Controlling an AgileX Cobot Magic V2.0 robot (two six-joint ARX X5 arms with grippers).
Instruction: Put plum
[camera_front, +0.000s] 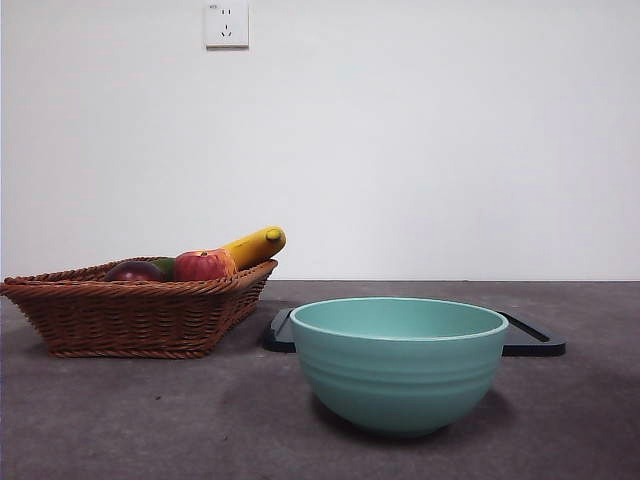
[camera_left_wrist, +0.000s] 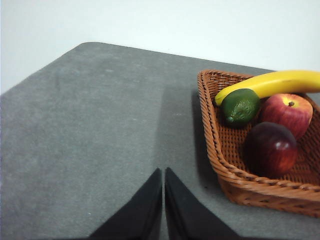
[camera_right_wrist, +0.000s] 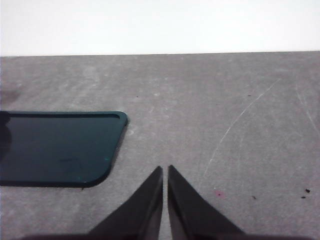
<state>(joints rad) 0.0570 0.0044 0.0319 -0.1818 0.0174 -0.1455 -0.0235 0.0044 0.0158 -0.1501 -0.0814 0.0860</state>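
While both arms sit idle, the plum (camera_left_wrist: 271, 149) lies in the wicker basket (camera_left_wrist: 210, 120), untouched, down on the basket floor at the near end. From the plum, the red-and-yellow apple (camera_left_wrist: 286, 113) is at about 1 o'clock and touching or nearly touching it; the green fruit (camera_left_wrist: 240, 106) is at about 11 o'clock, against the basket wall. A banana (camera_left_wrist: 272, 83) runs across above both, resting over the green fruit and over the top of the apple.

Front view: basket (camera_front: 130, 315) sits at 9 o'clock from frame centre on the grey table (camera_front: 120, 420). Only the plum's top (camera_front: 134, 271) clears the rim, with the apple (camera_front: 203, 266) at its 3 o'clock and the banana (camera_front: 255, 246) sticking up past the rim at 2 o'clock. Green fruit is just a sliver between plum and apple here, hard to make out.

Teal bowl (camera_front: 400, 365) stands near the camera at 5 o'clock from centre, well apart from the basket. Black tray (camera_front: 530, 340) lies flat behind the bowl, mostly hidden by it.

Left gripper (camera_left_wrist: 163, 172): jaws pressed together, holding nothing, over bare table beside the basket, not touching it.

Right gripper (camera_right_wrist: 165, 170): jaws also together, empty, over bare table near the tray's corner (camera_right_wrist: 107, 145).
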